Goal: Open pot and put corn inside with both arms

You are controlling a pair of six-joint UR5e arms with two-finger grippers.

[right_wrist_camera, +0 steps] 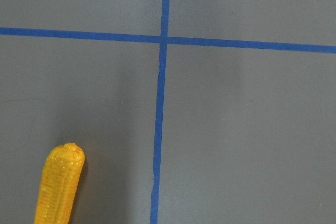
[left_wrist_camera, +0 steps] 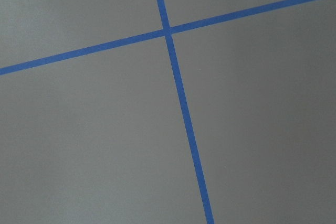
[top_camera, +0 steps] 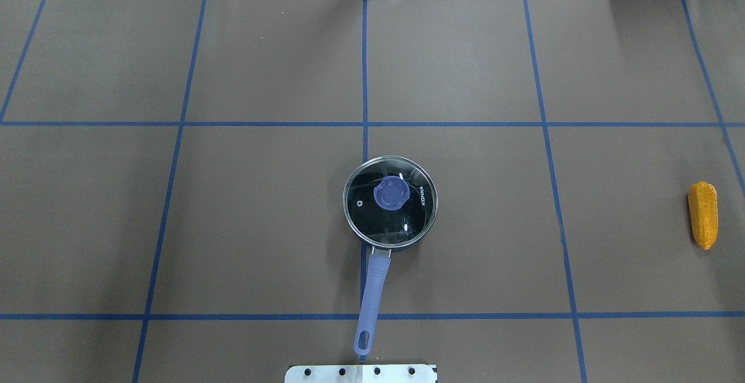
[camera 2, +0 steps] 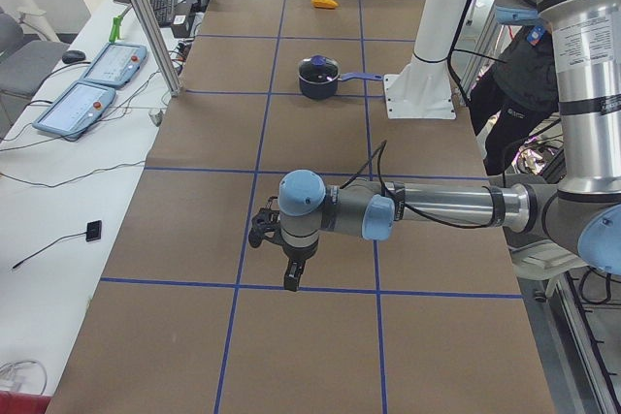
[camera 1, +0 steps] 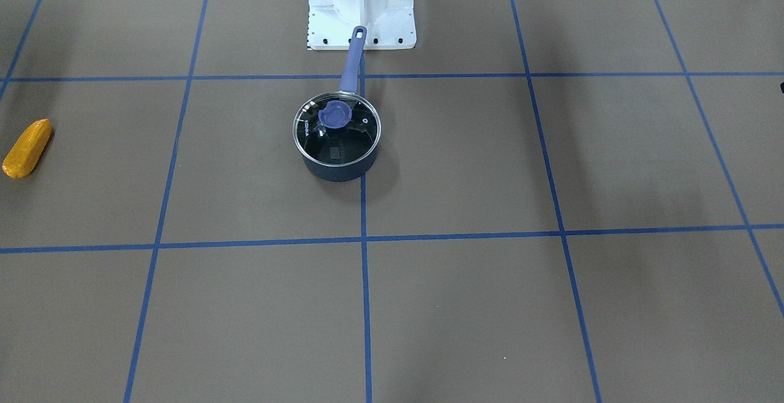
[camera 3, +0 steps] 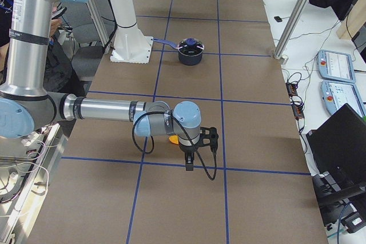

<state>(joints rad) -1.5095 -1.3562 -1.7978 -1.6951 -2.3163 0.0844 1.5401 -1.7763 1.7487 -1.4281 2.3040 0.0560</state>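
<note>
The dark-blue pot (camera 1: 335, 172) stands at the table's middle with its glass lid (camera 1: 337, 128) shut on it. Its purple handle (top_camera: 372, 290) points toward the robot's base. The corn (top_camera: 703, 214) lies flat far off on the robot's right side, and its tip shows in the right wrist view (right_wrist_camera: 59, 184). My left gripper (camera 2: 291, 281) hangs over bare table far left of the pot; it is open. My right gripper (camera 3: 189, 166) hangs near the corn (camera 3: 173, 139), which the arm partly hides; it is open too.
The white base (camera 1: 361, 5) stands just behind the handle's end. Blue tape lines (top_camera: 365, 124) grid the brown table. Teach pendants (camera 2: 78, 94) and cables lie on the side bench beyond the table's far edge.
</note>
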